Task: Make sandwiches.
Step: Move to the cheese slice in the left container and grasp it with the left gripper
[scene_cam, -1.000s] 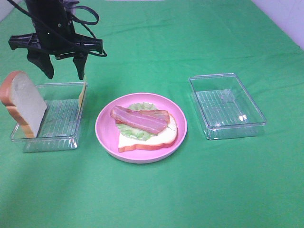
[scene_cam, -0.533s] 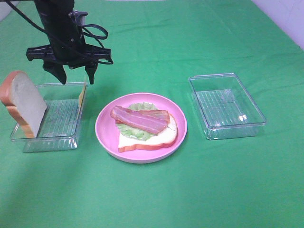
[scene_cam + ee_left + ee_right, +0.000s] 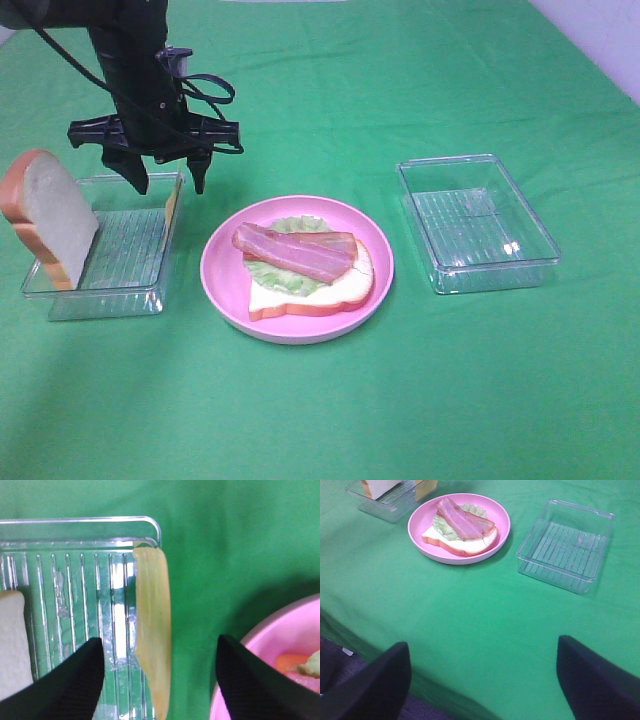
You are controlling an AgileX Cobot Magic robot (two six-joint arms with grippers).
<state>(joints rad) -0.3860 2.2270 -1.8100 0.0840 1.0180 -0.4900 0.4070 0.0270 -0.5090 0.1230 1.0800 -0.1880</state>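
- Left gripper (image 3: pixel 169 185) wide open, holding nothing, fingers either side of thin yellow cheese slice (image 3: pixel 152 645).
- Cheese leans on left tray (image 3: pixel 60 300) wall; bread slice (image 3: pixel 55 215) tilted at opposite end.
- Pink plate (image 3: pixel 225 285): bottom bread (image 3: pixel 320 297), lettuce (image 3: pixel 275 278), bacon (image 3: pixel 295 250) stacked.
- Right gripper (image 3: pixel 482 680) wide open, holding nothing.

A plate (image 3: pixel 215 262) sits at centre between two trays. On it, bacon (image 3: pixel 293 250) lies on lettuce (image 3: pixel 275 278), on a bread slice (image 3: pixel 310 297). In the left tray (image 3: pixel 100 300), a second slice (image 3: pixel 50 215) leans at the left wall. Cheese (image 3: pixel 173 203) stands on edge along the right wall, nearest the plate. The left gripper (image 3: pixel 168 185) hangs above, straddling the cheese. The right tray (image 3: pixel 500 265) lies just right of the plate.
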